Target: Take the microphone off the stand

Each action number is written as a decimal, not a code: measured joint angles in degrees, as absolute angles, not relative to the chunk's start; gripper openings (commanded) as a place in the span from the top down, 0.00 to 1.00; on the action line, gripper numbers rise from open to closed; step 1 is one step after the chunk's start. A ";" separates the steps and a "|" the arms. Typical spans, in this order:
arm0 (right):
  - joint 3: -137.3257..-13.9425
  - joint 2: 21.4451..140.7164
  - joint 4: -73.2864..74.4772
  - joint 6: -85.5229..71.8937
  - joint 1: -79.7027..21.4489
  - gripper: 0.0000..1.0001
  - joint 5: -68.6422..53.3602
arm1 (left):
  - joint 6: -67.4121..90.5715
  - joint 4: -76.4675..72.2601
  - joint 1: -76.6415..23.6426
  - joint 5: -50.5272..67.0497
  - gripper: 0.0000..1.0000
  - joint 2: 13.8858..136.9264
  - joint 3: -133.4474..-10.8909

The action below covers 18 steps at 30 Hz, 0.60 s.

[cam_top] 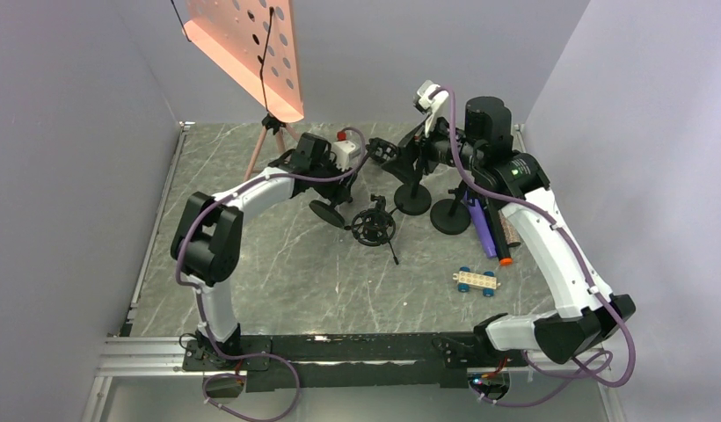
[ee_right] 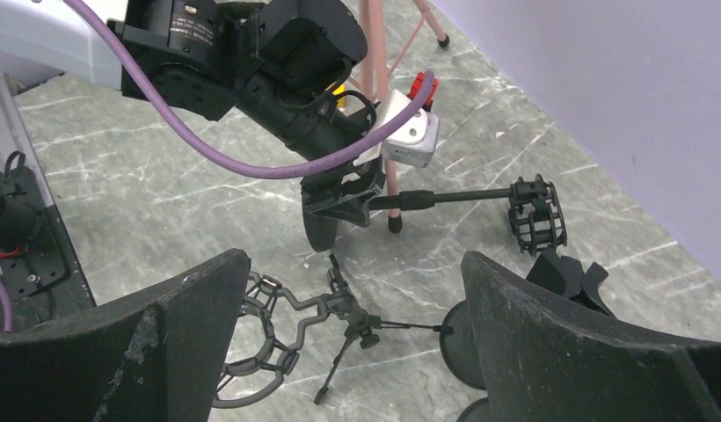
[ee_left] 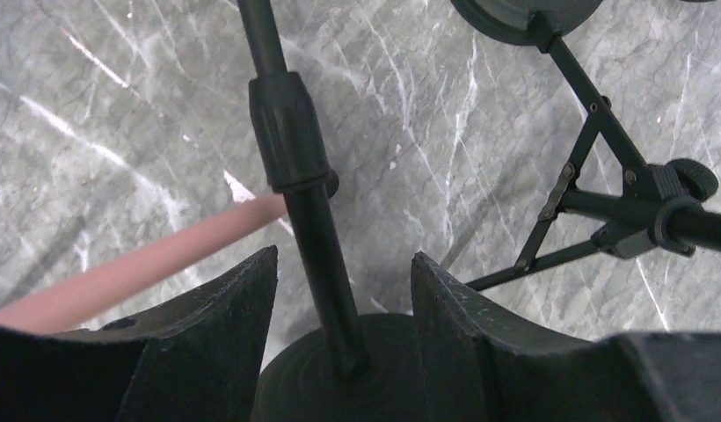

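A black stand lies tipped over, its round base [cam_top: 326, 213] on edge and its pole [ee_right: 445, 197] running out to a shock mount [ee_right: 537, 215] that looks empty. My left gripper [cam_top: 348, 176] straddles the pole [ee_left: 317, 237] just above the base [ee_left: 339, 378]; its jaws stand apart with gaps on both sides. My right gripper [ee_right: 353, 264] is wide open and empty, held above the table behind two upright stands [cam_top: 412, 200]. No microphone shows in any mount. A black rod with an orange end [cam_top: 485, 230] lies at the right; I cannot tell whether it is the microphone.
A second shock mount on a small folding stand [cam_top: 373, 226] stands upright mid-table, also in the right wrist view [ee_right: 339, 308]. A pink perforated board on a tripod [cam_top: 251, 53] stands back left, one leg [ee_left: 120, 272] beside my left fingers. A toy brick car [cam_top: 476, 280] sits front right.
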<state>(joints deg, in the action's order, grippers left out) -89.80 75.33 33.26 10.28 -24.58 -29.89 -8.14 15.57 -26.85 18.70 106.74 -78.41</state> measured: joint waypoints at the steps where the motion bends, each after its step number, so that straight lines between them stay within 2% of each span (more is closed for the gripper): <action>1: -89.47 75.11 33.30 10.26 -24.32 0.04 -29.89 | -8.14 15.77 -27.11 18.76 0.42 107.63 -79.15; 4: -88.51 74.19 33.47 10.33 -23.97 0.04 -29.89 | -8.01 15.81 -27.53 18.81 0.51 110.50 -81.69; 10: -88.01 72.60 34.48 10.74 -23.35 0.04 -29.87 | -7.86 15.79 -27.62 18.94 0.78 114.19 -84.12; 14: -87.99 72.42 35.48 11.16 -23.16 0.01 -29.93 | -8.01 15.75 -27.64 19.44 1.00 114.21 -84.03; 18: -87.48 73.38 36.27 11.44 -23.07 0.00 -30.09 | -8.56 13.93 -27.75 19.59 1.00 112.40 -81.41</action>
